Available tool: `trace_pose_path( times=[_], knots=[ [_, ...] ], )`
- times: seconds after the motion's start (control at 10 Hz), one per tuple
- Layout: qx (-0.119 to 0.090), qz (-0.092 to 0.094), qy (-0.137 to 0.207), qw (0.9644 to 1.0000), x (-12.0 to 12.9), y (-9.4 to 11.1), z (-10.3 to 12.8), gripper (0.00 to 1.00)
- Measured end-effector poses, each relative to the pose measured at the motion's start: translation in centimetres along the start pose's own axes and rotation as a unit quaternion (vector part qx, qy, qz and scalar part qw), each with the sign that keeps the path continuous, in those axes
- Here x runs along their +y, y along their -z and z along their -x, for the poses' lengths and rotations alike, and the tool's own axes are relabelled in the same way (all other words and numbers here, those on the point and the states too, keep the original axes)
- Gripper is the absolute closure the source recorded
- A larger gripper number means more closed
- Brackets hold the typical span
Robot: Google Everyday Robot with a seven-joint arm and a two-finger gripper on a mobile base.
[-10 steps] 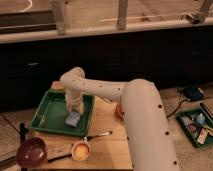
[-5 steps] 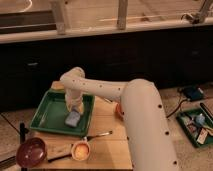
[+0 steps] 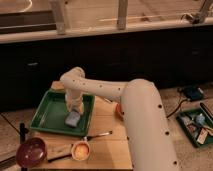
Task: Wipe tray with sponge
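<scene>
The bright green tray (image 3: 50, 116) lies on the left part of the wooden table. The light blue-grey sponge (image 3: 73, 118) lies flat inside it, near its right side. My white arm reaches from the lower right over the table, and my gripper (image 3: 74, 107) points down right above the sponge and touches its top edge. The gripper's tips are hidden behind the wrist and the sponge.
A dark red bowl (image 3: 31, 151) and a small orange-yellow bowl (image 3: 80, 149) sit at the table's front. A thin utensil (image 3: 97, 135) lies beside the tray. A darker green tray (image 3: 197, 126) with small items lies on the floor at the right.
</scene>
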Motion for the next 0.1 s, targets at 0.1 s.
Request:
trace_pose_path(
  times=[0.1],
  knots=[
    [0.000,0.000,0.000,1.0000,0.00,0.00,-0.01,1.00]
  ],
)
